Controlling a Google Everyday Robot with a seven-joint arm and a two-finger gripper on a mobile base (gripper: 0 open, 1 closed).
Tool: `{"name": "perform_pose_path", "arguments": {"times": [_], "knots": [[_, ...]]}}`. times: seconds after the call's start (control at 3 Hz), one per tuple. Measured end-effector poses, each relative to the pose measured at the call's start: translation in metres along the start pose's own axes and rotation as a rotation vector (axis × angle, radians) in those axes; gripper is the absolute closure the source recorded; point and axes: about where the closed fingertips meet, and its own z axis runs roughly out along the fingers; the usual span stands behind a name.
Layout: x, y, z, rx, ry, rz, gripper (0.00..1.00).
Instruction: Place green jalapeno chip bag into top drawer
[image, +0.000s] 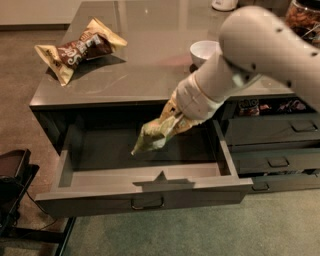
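The green jalapeno chip bag (155, 135) is crumpled, green with pale yellowish edges. It hangs from my gripper (181, 117) over the open top drawer (145, 192), its lower tip down inside the drawer's cavity. The gripper is at the end of the white arm (240, 60), which reaches in from the upper right; it is shut on the bag's upper end and the arm's wrist hides most of it. The drawer is wide, shallow and dark grey, pulled fully out, with a small bar handle (147, 203) at front centre.
A brown-and-tan chip bag (80, 47) lies on the grey countertop (145, 60) at the left. A white bowl (205, 51) stands behind the arm. Narrower dark drawers (272, 132) sit at the right. A dark object (12, 190) stands on the floor at the left.
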Motion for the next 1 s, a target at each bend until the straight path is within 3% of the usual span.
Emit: {"name": "perform_pose_path", "arguments": {"times": [0.33,0.67,1.0], "knots": [[0.021,0.012,0.045,-0.023,0.047,-0.041,1.0],[0.025,0.009,0.045,-0.01,0.066,-0.047,1.0],[0.03,0.022,0.063,-0.041,0.099,-0.099,1.0]]}}
